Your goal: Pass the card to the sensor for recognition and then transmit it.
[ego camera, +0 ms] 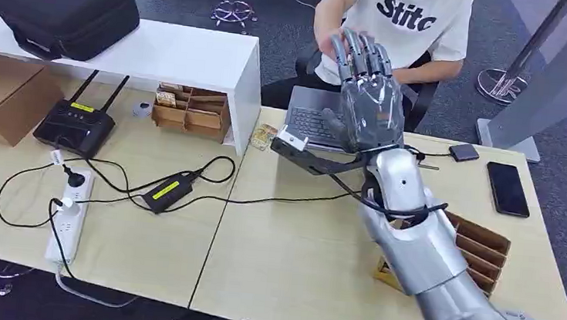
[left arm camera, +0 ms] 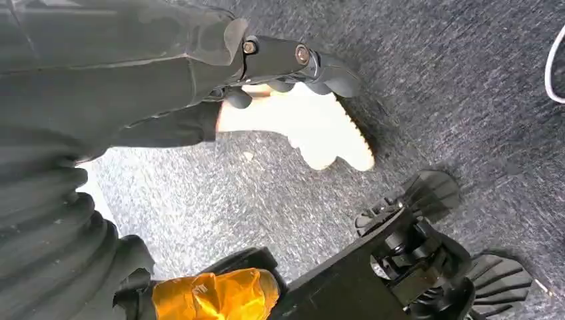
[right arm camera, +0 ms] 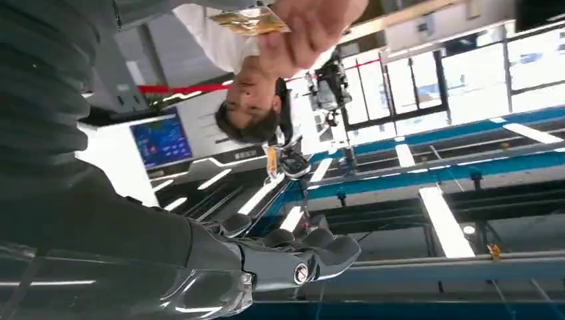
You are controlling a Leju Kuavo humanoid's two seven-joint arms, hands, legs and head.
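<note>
Card (right arm camera: 252,20) sits pinched in the person's hand (right arm camera: 308,30), while the right hand (ego camera: 365,97) is raised above the worktop (ego camera: 295,254), fingers spread, holding nothing. If the person lets go early, it could drop; the left hand (left arm camera: 293,63) hangs over the floor, open and empty.

The card (right arm camera: 250,20) is a thin, glossy, gold-toned rectangle, pinched at one end between the fingers of a person's hand (right arm camera: 310,30). It sits apart from the right hand (right arm camera: 280,257), beyond its extended fingers, with clear space between. The printed face is blurred; its pattern cannot be resolved.
</note>
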